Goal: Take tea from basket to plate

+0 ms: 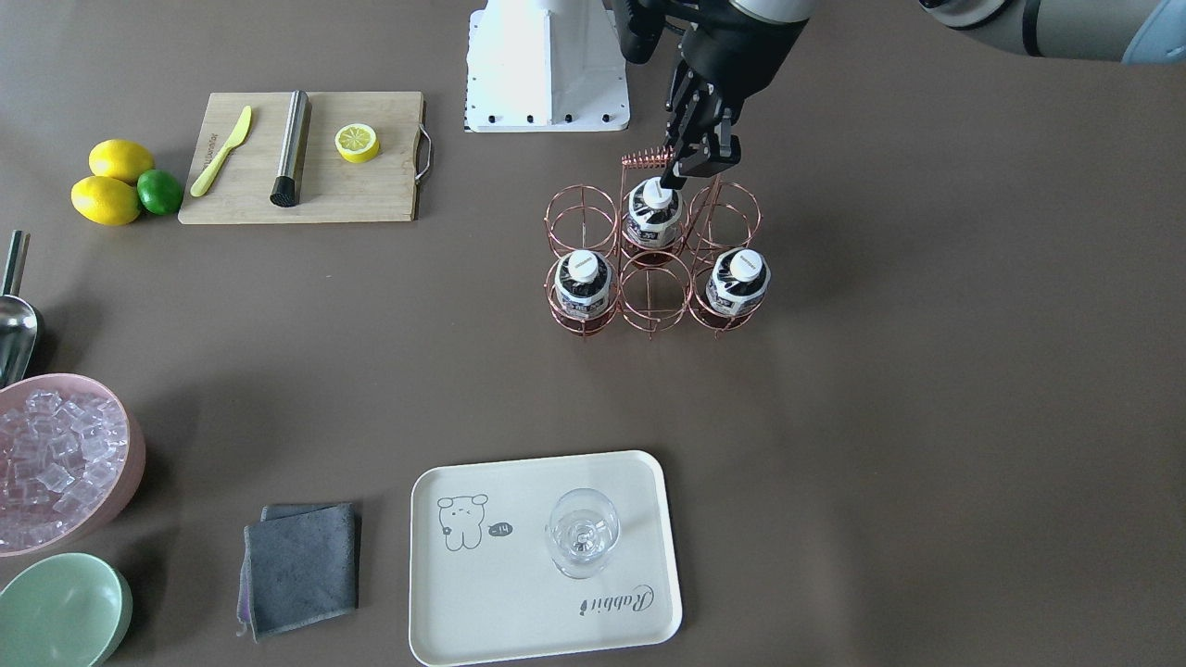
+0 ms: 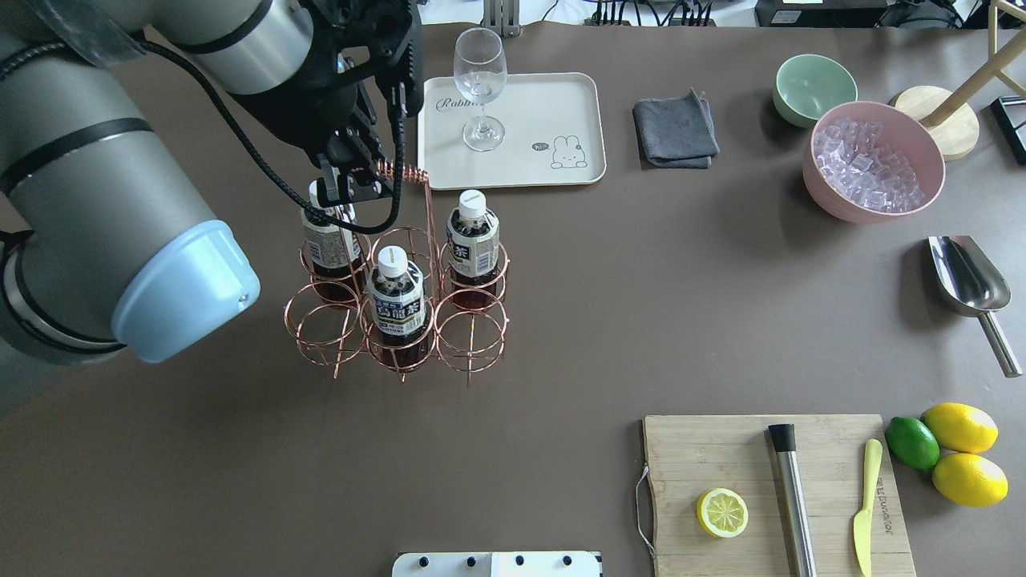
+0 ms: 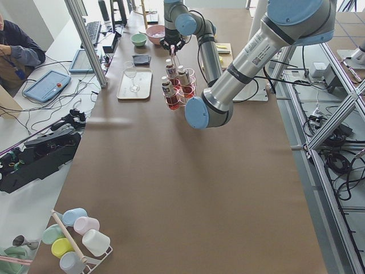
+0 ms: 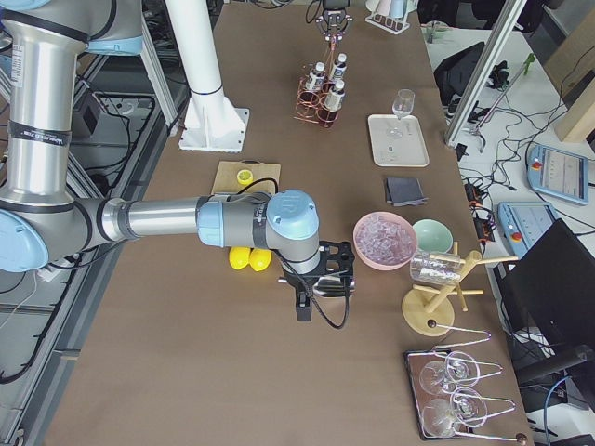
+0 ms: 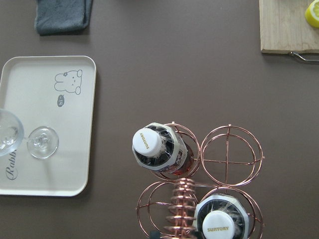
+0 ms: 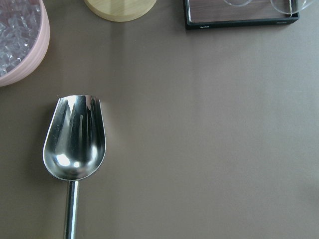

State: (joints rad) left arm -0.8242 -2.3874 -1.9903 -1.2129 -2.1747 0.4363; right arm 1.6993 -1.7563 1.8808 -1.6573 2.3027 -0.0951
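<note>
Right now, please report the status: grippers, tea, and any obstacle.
Left gripper closed on handle, above basket. Right gripper near scoop, state unclear. Three tea bottles in basket, none on plate. Wine glass occupies plate.

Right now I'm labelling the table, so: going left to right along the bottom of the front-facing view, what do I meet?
Mint-green bowl → grey cloth → plate, with a wine glass standing on it.
</note>
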